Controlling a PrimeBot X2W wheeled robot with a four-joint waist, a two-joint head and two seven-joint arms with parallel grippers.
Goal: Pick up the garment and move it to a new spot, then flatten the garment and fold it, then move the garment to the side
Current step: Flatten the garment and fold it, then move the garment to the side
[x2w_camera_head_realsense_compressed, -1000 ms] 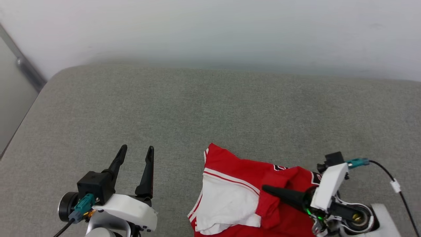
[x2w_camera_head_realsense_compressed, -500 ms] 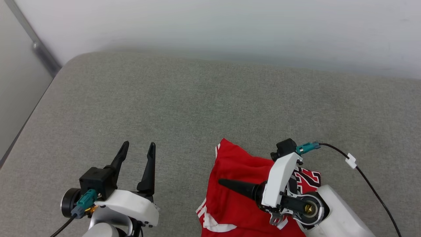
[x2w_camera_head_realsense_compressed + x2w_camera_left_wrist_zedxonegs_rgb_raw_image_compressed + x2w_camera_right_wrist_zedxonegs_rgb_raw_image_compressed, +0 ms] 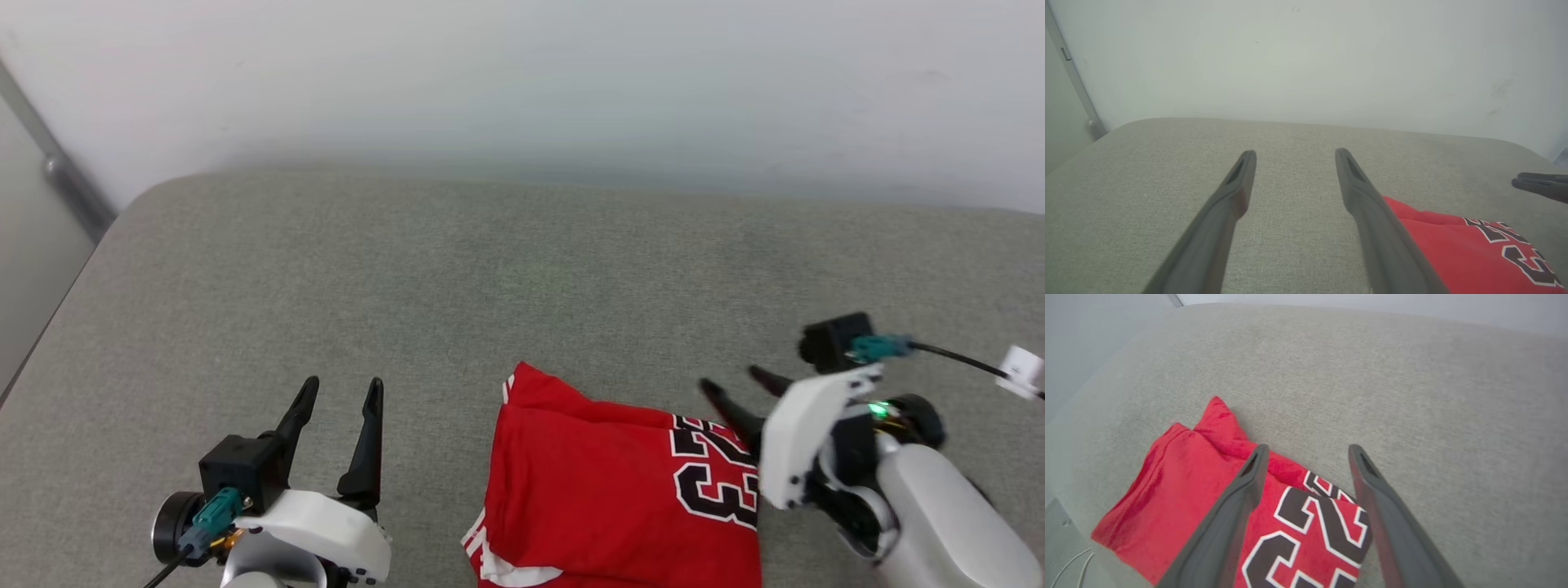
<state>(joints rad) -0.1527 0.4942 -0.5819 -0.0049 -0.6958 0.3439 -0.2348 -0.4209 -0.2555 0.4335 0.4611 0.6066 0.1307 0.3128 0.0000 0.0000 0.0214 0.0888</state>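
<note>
The garment (image 3: pixel 620 482), a red jersey folded into a compact block, lies at the near edge of a grey upholstered cushion (image 3: pixel 457 269). Its dark, white-edged numerals (image 3: pixel 710 474) face up on the right side, and a strip of striped trim shows at the lower left corner. The right gripper (image 3: pixel 731 380) is at the jersey's right end, fingers spread apart and empty, straddling the numerals in the right wrist view. The left gripper (image 3: pixel 343 384) hovers over bare cushion to the jersey's left, its fingers likewise parted and holding nothing. A pale wall (image 3: pixel 522 82) rises behind.
</note>
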